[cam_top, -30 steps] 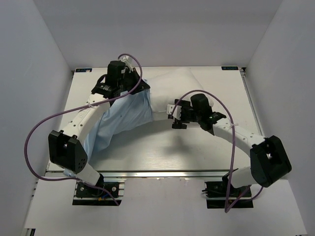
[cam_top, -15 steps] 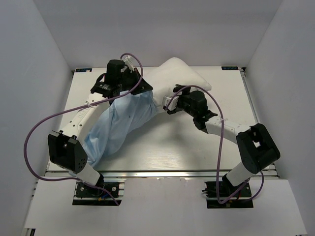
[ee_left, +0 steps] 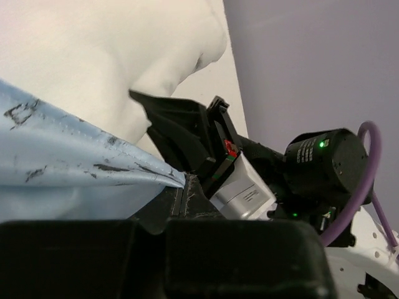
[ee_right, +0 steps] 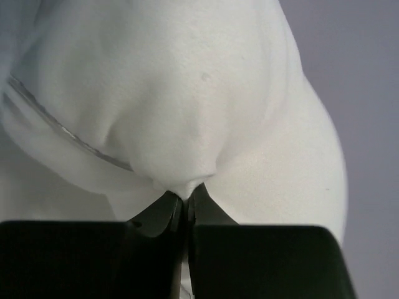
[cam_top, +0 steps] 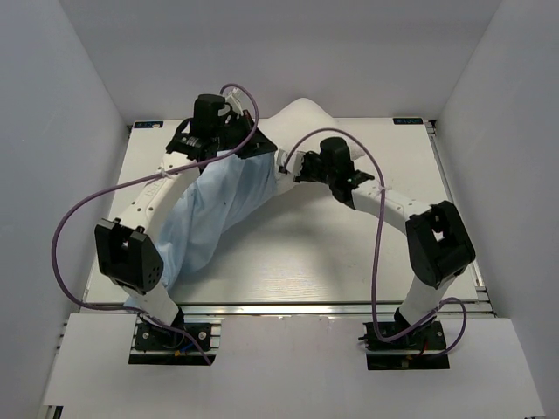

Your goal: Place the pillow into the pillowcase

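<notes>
1. The left gripper [cam_top: 259, 145] hadn't changed at all. It was still pressed together on the hem of the light-blue pillowcase [cam_top: 218, 201], holding it up near the far edge of the bench [cam_top: 349, 262], a bit left of the middle. The rest of the case draped down toward the near left corner.
2. The big change was the right gripper [cam_top: 284, 168]. It was spread wide a second ago, and now it was pinched on a fold of the off-white pillow [cam_top: 301, 118]. In the wrist view the fabric bunched right into the tips.
3. It had also travelled from around mid-bench toward the far edge and leftward, ending up just beside the left gripper and the held-up hem.
4. The pillow sat raised at the middle of the far edge, its top bulging past that edge from overhead. A second ago it didn't bulge past the edge.
5. From the left wrist, the cream pillow sat directly behind the blue hem.
6. The right arm's elbow had swung inward too.
</notes>
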Action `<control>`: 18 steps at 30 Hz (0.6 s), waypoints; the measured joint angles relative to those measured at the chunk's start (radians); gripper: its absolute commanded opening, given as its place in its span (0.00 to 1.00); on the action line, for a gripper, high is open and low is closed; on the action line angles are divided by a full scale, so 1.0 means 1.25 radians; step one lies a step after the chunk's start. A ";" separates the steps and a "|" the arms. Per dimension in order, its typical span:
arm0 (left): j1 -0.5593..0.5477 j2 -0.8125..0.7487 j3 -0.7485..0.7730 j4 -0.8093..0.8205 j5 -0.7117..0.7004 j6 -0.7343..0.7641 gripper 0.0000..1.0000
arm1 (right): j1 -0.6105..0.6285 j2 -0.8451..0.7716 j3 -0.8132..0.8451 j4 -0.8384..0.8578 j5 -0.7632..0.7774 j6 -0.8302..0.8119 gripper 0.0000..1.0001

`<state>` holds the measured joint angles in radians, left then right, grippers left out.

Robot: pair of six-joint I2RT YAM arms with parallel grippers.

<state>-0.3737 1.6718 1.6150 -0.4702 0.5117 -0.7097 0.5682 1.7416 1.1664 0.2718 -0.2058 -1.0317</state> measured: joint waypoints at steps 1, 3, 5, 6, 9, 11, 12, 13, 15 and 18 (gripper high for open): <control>0.001 0.006 0.014 0.000 0.008 -0.002 0.00 | -0.002 -0.001 0.032 -0.048 -0.023 0.052 0.00; 0.004 0.021 0.047 -0.005 0.031 -0.009 0.00 | -0.005 -0.008 0.085 -0.130 -0.087 0.152 0.00; 0.006 0.045 0.092 -0.014 0.050 -0.013 0.00 | -0.003 -0.027 0.126 -0.201 -0.148 0.262 0.00; 0.008 0.064 0.129 -0.027 0.060 -0.014 0.00 | 0.000 -0.041 0.141 -0.230 -0.179 0.316 0.00; 0.012 0.126 0.240 -0.055 0.081 -0.014 0.00 | 0.012 -0.088 0.159 -0.267 -0.262 0.491 0.00; 0.015 0.160 0.304 -0.076 0.094 -0.016 0.00 | 0.016 -0.113 0.161 -0.263 -0.304 0.597 0.00; 0.015 0.166 0.319 -0.079 0.100 -0.017 0.00 | 0.016 -0.121 0.161 -0.256 -0.321 0.649 0.00; 0.015 0.167 0.322 -0.079 0.103 -0.020 0.00 | 0.015 -0.126 0.161 -0.245 -0.336 0.697 0.00; 0.014 0.161 0.318 -0.074 0.106 -0.022 0.00 | 0.006 -0.128 0.161 -0.215 -0.373 0.809 0.00; 0.014 0.128 0.256 -0.056 0.096 -0.023 0.13 | -0.016 -0.121 0.161 -0.183 -0.411 0.930 0.00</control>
<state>-0.3565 1.8324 1.9354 -0.5400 0.6312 -0.7387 0.5484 1.5898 1.3670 0.0433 -0.7197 0.1303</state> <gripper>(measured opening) 0.063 0.025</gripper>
